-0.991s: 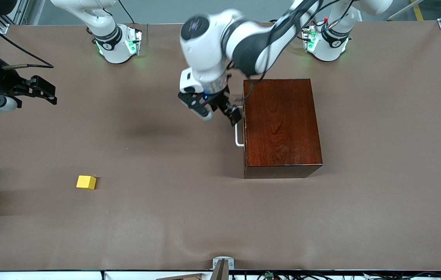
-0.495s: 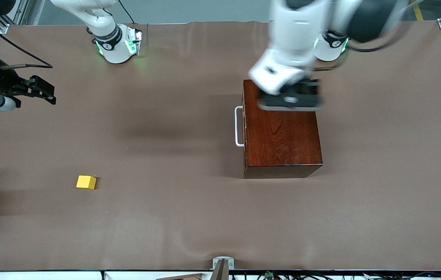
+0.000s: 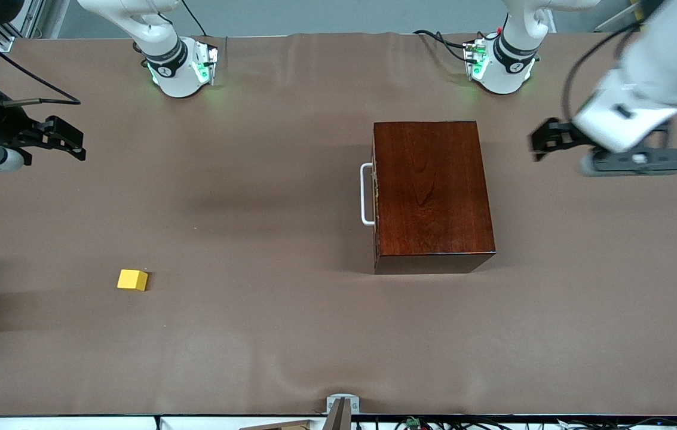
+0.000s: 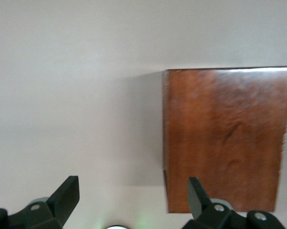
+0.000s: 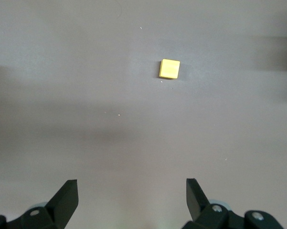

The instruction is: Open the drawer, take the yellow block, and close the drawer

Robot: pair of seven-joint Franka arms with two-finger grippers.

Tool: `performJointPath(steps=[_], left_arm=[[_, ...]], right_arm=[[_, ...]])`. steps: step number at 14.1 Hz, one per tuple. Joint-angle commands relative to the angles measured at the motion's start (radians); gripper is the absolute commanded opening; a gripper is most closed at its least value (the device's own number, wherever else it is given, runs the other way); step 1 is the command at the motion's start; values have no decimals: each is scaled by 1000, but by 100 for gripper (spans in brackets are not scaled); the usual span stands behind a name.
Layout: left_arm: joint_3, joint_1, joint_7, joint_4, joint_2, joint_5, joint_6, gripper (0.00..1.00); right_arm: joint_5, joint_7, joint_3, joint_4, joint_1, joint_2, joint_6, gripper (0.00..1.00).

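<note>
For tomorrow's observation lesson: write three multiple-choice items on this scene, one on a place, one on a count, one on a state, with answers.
1. Where is the yellow block?
A. in the drawer
B. on the table, toward the right arm's end
C. on the box

2. How many yellow blocks show?
A. one
B. two
C. three

3. How is the drawer?
A. pulled out
B. shut
C. removed

Answers:
1 B, it lies on bare table nearer the front camera than the box.
2 A, only one shows.
3 B, its handle sits close against the box.
</note>
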Motion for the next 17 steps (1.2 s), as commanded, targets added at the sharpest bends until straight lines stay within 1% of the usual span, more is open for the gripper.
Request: performJointPath(steps=[1, 2, 4, 17], left_arm=[[93, 7, 119, -145, -101, -44, 60, 100], [121, 7, 134, -184, -124, -61, 81, 100], [132, 7, 144, -227, -143, -64, 124, 100], [134, 7, 141, -210, -111, -45, 137, 100]], right_arm=[[-8, 1, 5, 16, -6, -5, -13, 100], [-8, 1, 5, 16, -6, -5, -13, 100], [-8, -1, 3, 16, -7, -5, -15, 100], [5, 7, 0, 15, -18, -5, -24, 100]])
